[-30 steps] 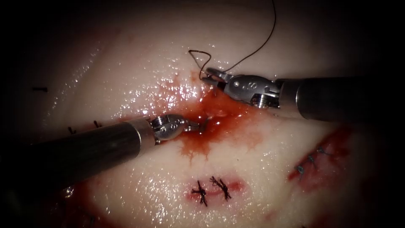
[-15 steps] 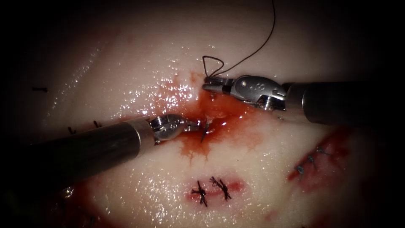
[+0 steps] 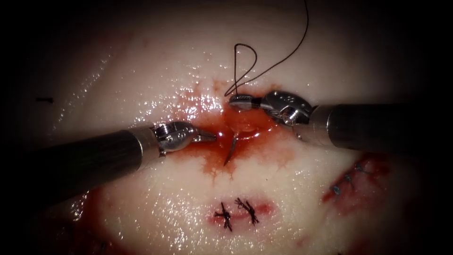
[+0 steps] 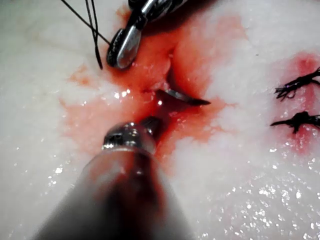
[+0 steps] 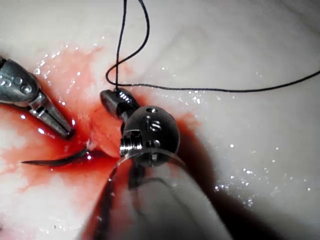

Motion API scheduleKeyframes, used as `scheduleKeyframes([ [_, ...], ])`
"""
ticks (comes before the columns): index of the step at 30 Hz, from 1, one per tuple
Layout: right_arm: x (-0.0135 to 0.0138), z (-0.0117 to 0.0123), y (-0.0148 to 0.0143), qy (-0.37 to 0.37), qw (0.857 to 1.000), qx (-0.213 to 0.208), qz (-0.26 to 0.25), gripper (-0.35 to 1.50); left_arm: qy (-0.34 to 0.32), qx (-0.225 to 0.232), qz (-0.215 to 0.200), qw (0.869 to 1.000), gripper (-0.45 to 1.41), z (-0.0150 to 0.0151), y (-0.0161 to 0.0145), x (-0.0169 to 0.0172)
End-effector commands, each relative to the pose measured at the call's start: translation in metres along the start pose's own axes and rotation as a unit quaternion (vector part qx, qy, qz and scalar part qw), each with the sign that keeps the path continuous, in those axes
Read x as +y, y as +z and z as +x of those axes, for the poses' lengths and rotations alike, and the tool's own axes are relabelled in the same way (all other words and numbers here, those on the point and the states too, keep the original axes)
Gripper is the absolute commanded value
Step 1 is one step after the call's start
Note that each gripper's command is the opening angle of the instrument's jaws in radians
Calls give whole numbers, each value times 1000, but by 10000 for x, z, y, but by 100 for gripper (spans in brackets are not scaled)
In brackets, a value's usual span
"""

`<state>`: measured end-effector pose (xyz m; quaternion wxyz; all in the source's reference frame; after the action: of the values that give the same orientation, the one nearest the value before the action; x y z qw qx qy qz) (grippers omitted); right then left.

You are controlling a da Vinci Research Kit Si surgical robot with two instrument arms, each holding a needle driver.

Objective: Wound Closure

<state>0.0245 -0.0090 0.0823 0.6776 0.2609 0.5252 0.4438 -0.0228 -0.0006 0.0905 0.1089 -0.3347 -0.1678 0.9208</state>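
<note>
needle [image 3: 230,150] half out of tissue [image 3: 292,189] — left tool [image 3: 207,137] empty; right tool [image 3: 238,99] on needle's tail

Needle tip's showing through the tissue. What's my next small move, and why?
Probably open the left claw and take the needle just behind its exposed tip. That tip stands clear of the tissue, the left claw sits shut and empty right beside it, and the right claw seems to hold the needle's tail.

I am working at a surgical training bench: a pale, glistening slab of pork tissue [image 3: 155,75] fills the frame, with dark knotted practice stitches [image 3: 236,213] at lower centre and more stitches [image 3: 347,179] lower right.
</note>
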Motion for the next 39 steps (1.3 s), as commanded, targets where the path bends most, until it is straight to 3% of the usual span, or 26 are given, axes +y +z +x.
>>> scheduleKeyframes([
  [1, -4, 7, 9, 1, 1000, 20, 18, 19, 14, 6, 2, 1000, -32, 0, 9, -3],
  [2, -4, 12, 8, 2, 999, 28, 26, 66, 25, 8, 3, 1000, -32, 0, 9, -2],
  [4, -2, 28, 1, 6, 998, 40, 58, 115, 85, 22, -6, 996, -33, -1, 11, 0],
  [6, -1, 32, -3, 7, 997, 39, 60, 121, 103, 31, -11, 994, -33, -1, 11, 1],
  [10, 6, 49, -26, -3, 996, 38, 77, 127, 166, 69, -25, 983, -32, -10, 14, 8],
  [13, 11, 54, -46, -11, 996, 46, 79, 127, 202, 82, -16, 976, -16, -15, 18, 13],
  [17, 18, 51, -67, -11, 996, 46, 75, 123, 259, 142, 10, 955, -16, -15, 24, 16],
  [21, 29, 42, -80, -16, 997, 47, 64, 120, 294, 170, 16, 940, 4, -9, 30, 15],
  [26, 46, 29, -83, -24, 997, 49, 54, 118, 316, 180, 4, 932, 19, -5, 31, 20],
  [34, 56, 17, -75, -34, 997, 50, 50, 118, 332, 189, -5, 924, 76, 3, 31, 30],
  [39, 55, 15, -71, -35, 997, 51, 48, 116, 345, 191, -4, 919, 91, 11, 32, 38],
])
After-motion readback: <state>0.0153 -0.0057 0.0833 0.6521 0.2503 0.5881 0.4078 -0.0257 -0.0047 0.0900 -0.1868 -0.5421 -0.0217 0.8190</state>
